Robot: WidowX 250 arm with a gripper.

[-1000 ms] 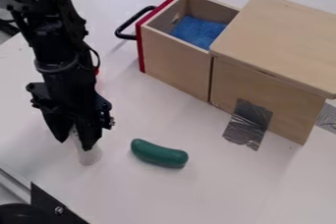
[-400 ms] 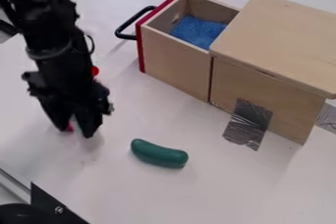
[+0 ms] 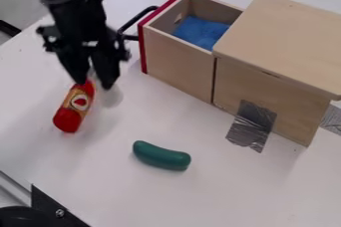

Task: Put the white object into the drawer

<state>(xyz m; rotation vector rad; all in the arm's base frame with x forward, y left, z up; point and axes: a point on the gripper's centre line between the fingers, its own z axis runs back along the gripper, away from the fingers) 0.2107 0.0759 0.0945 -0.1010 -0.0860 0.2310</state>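
The black two-finger gripper [image 3: 94, 82] is clamped on the blurred, rounded white object [image 3: 111, 96], which hangs just below its tips towards five o'clock, so the carry should head for two o'clock, over the open, red-fronted wooden drawer [image 3: 174, 62].

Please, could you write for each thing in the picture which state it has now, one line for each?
Drawer: open, pulled out of its box
Gripper: fingers closed on the white object
White object: held, outside the drawer
Blue item: inside the drawer
Red bottle: lying on its side
Green object: lying on the table
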